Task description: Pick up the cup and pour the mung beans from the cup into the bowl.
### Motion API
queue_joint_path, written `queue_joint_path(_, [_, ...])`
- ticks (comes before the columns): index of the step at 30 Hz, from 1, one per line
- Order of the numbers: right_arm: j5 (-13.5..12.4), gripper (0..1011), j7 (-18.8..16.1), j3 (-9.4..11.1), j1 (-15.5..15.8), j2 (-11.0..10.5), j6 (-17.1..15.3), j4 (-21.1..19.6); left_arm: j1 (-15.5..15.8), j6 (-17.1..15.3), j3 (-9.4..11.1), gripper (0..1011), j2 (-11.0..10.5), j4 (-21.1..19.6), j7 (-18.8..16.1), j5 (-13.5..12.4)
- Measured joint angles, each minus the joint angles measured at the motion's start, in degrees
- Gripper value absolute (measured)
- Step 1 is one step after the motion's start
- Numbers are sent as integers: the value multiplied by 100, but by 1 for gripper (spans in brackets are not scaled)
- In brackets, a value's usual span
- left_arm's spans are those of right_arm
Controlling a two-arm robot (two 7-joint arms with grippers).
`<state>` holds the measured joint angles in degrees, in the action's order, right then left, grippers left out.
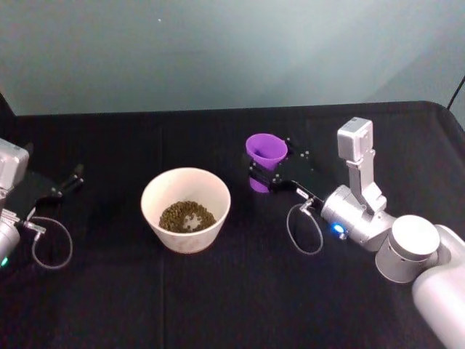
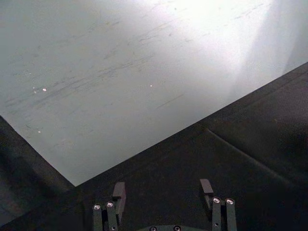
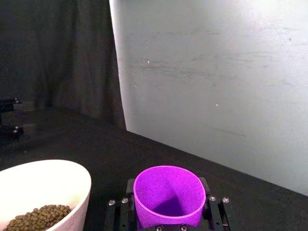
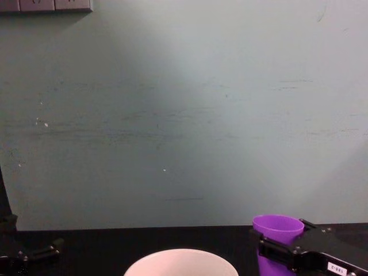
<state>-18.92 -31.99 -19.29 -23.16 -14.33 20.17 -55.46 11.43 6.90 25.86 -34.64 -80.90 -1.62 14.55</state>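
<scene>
Two grippers are over the black table (image 1: pixel 218 305). The right gripper (image 1: pixel 270 172) is clamped around the purple cup (image 1: pixel 265 153), its black fingers pressed against opposite sides of the wall. The cup stands upright just right of the bowl (image 1: pixel 186 209) and slightly farther back, apart from it. In the right wrist view the cup (image 3: pixel 168 195) looks empty inside, its rim open to the camera, with the fingers (image 3: pixel 119 204) flanking it. The wide white bowl sits near the middle of the table and holds a heap of mung beans (image 1: pixel 187 217) at its bottom; a pale patch shows amid them. The left gripper (image 1: pixel 67 183) rests at the far left of the table, well apart from the bowl, its fingers (image 2: pixel 118 195) spread and holding nothing. A pale green wall (image 4: pixel 184 115) rises behind the table.
</scene>
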Motion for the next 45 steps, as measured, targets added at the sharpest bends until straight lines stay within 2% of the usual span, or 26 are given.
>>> queue_joint_path(19, [115,751,-72,-61,-13,31,-72,68,0,0,0,1000,0,0,0,0])
queue_joint_path(32, [52,751,-223,-83,-35,25,-39,150,0,0,0,1000,0,0,0,0])
queue_joint_path(37, [-71,752,-369,-64,-36,18,-4,181,0,0,0,1000,0,0,0,0])
queue_joint_path(45, [-55,752,-357,-65,-37,16,-4,178,0,0,0,1000,0,0,0,0])
